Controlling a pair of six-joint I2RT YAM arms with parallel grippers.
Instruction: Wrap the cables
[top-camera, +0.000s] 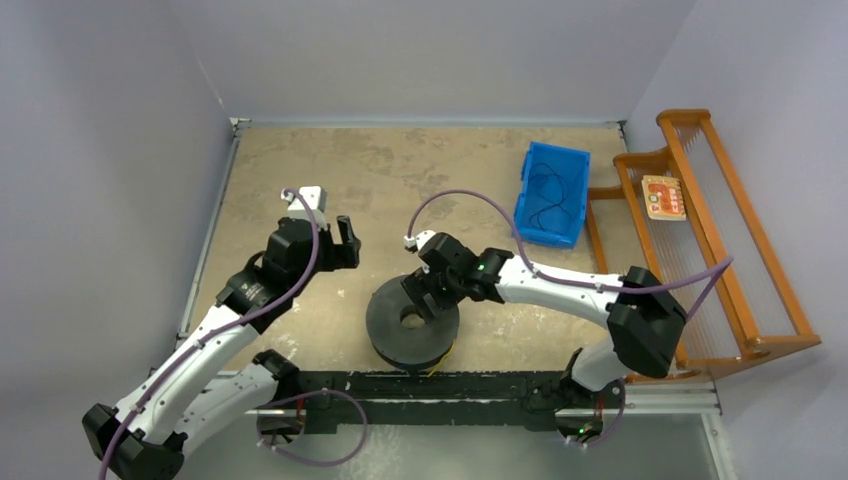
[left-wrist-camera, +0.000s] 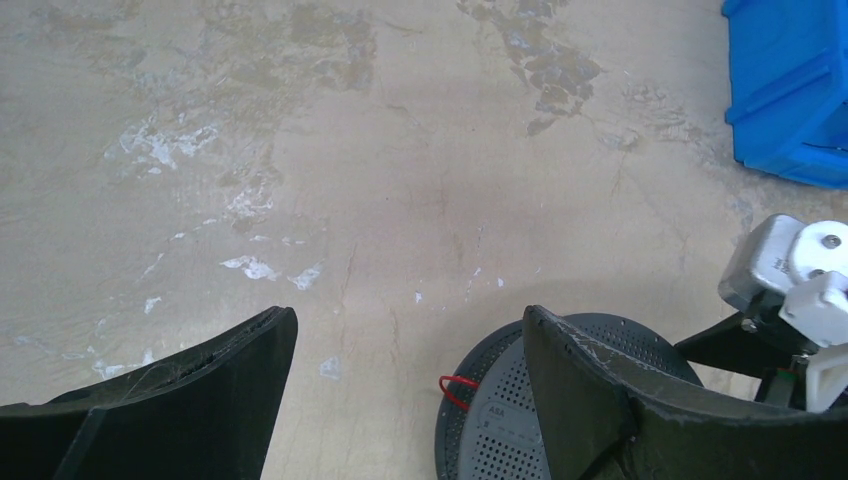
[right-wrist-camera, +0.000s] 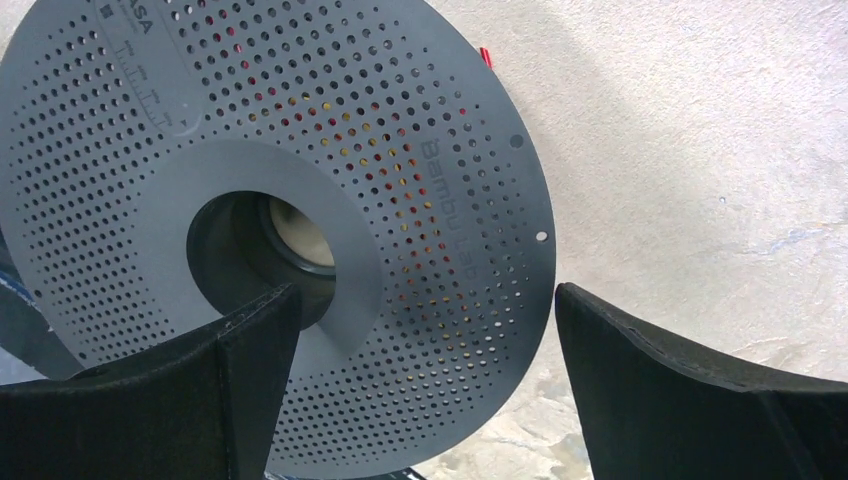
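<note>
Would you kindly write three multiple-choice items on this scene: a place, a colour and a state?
1. From the spool, the blue bin sits: A) farther back and right; B) nearer and left; C) on top of it.
2. The strand poking out at the spool's rim is: A) green; B) red; C) white.
3. The right gripper is: A) shut on the spool; B) shut on a strand; C) open.
Answers: 1 A, the top view shows it beyond the spool, rightward; 2 B, a red loop shows in the left wrist view; 3 C, its fingers stand wide apart over the flange.
</note>
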